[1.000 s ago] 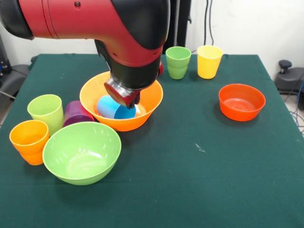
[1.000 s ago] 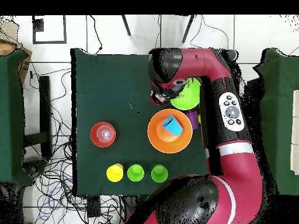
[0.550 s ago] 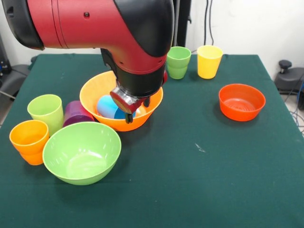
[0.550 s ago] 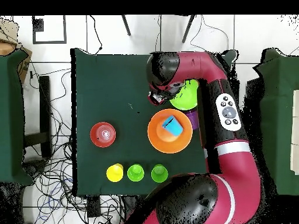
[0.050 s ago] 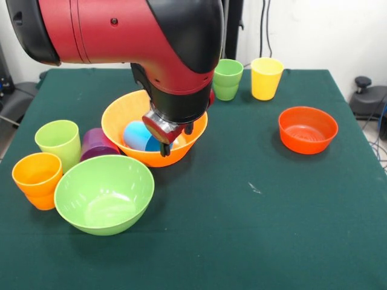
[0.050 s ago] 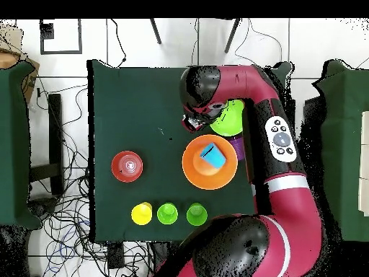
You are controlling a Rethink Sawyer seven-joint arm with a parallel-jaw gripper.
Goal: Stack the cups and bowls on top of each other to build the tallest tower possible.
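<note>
A large orange bowl [image 5: 124,115] [image 6: 193,173] holds a blue cup [image 5: 138,136] [image 6: 210,154] lying on its side. My gripper [image 5: 176,139] [image 6: 191,122] hangs open over the bowl's rim, just right of the blue cup and holding nothing. In front of it stands a large lime bowl [image 5: 104,193] [image 6: 232,121], partly under the arm in the overhead view. To the left are a lime cup [image 5: 58,142], a purple cup [image 5: 97,144] [image 6: 240,148] and an orange cup [image 5: 37,179]. A green cup [image 5: 227,78] [image 6: 196,213] and a yellow cup [image 5: 266,77] [image 6: 141,213] stand at the back.
A small red-orange bowl [image 5: 307,128] [image 6: 127,166] sits alone at the right. Another green cup [image 6: 167,213] stands left of the green one at the back, hidden by the arm in the front view. The green cloth [image 5: 260,229] lies bare in the near right part.
The gripper has opened and come down slightly. The blue cup stays lying in the orange bowl.
</note>
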